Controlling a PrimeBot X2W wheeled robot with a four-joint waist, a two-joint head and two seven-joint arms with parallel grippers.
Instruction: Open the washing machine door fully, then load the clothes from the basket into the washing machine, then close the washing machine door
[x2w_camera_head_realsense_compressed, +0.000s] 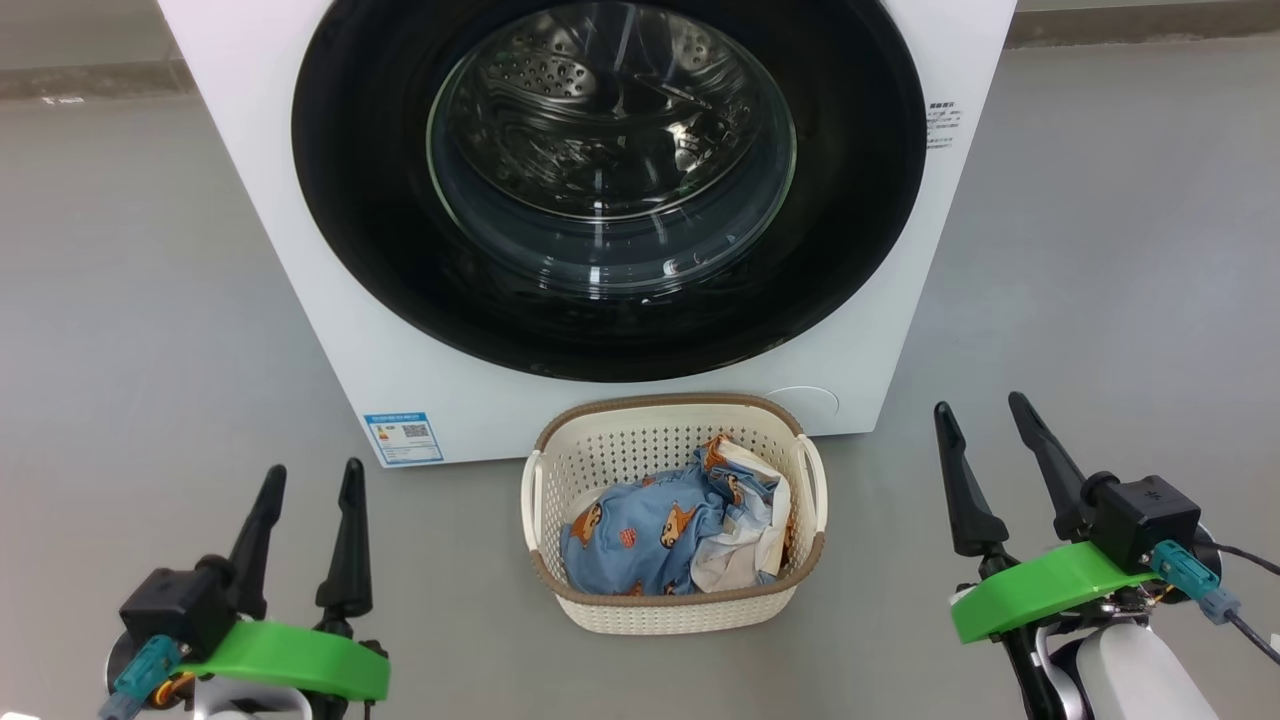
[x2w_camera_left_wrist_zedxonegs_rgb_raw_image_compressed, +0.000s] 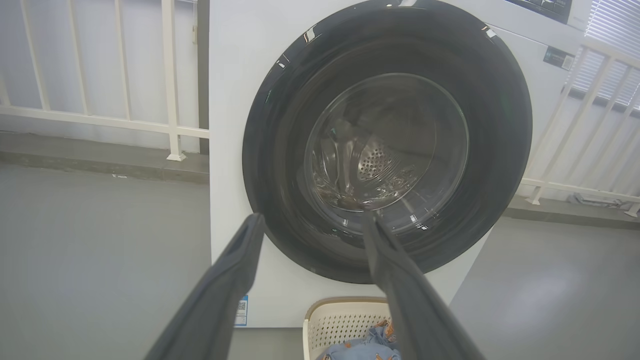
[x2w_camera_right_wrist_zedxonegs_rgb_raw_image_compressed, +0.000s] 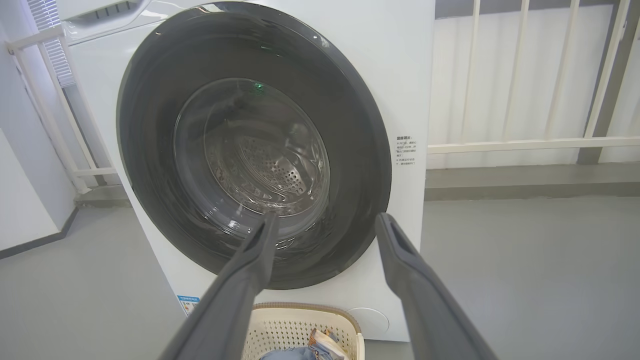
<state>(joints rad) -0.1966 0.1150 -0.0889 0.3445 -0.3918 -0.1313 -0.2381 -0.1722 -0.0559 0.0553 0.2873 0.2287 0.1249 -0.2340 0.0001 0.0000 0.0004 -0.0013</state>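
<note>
The white washing machine (x2w_camera_head_realsense_compressed: 300, 330) stands ahead with its round black door (x2w_camera_head_realsense_compressed: 380, 250) shut flat against the front; the steel drum shows through the glass. On the floor before it sits the cream basket (x2w_camera_head_realsense_compressed: 675, 610), holding the clothes (x2w_camera_head_realsense_compressed: 650, 540), light blue printed fabric with white pieces. My left gripper (x2w_camera_head_realsense_compressed: 310, 480) is at the lower left, open and empty, well left of the basket. To the basket's right my right gripper (x2w_camera_head_realsense_compressed: 985, 415) is open and empty too. Both wrist views face the door (x2w_camera_left_wrist_zedxonegs_rgb_raw_image_compressed: 280, 150) (x2w_camera_right_wrist_zedxonegs_rgb_raw_image_compressed: 150, 150), over the open left gripper (x2w_camera_left_wrist_zedxonegs_rgb_raw_image_compressed: 312, 222) and right gripper (x2w_camera_right_wrist_zedxonegs_rgb_raw_image_compressed: 327, 222) and a corner of the basket (x2w_camera_left_wrist_zedxonegs_rgb_raw_image_compressed: 330, 320) (x2w_camera_right_wrist_zedxonegs_rgb_raw_image_compressed: 280, 325).
Grey floor spreads on both sides of the machine. A white railing (x2w_camera_left_wrist_zedxonegs_rgb_raw_image_compressed: 170, 100) (x2w_camera_right_wrist_zedxonegs_rgb_raw_image_compressed: 525, 145) runs behind it on a low kerb. A blue label sticker (x2w_camera_head_realsense_compressed: 403, 437) sits at the machine's lower left corner, and a round cap (x2w_camera_head_realsense_compressed: 805, 400) at its lower right.
</note>
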